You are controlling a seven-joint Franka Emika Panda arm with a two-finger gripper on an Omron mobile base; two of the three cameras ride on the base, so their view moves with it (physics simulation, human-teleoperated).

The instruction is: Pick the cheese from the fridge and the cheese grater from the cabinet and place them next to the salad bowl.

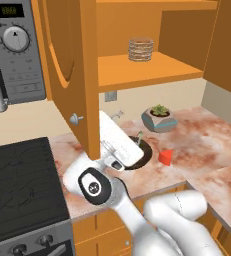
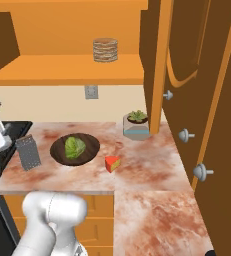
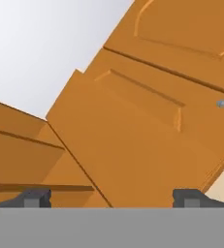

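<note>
Round tan woven basket (image 2: 105, 50) on orange open shelf (image 2: 67, 70), toward right end. Grey wall outlet (image 2: 91, 92) on cream wall below shelf. Grey-teal angular pot with succulent (image 2: 137, 125) at far right of marbled counter (image 2: 152, 170), near wall. Grey microwave (image 1: 14, 50) with round dial, far left. Black stovetop (image 1: 22, 180) left of counter, knobs along near edge.

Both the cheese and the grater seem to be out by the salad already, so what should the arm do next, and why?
Probably just draw back and stop. The cheese grater stands left of the salad bowl, the cheese lies right of it, and the gripper is open and empty, facing the cabinet.
</note>
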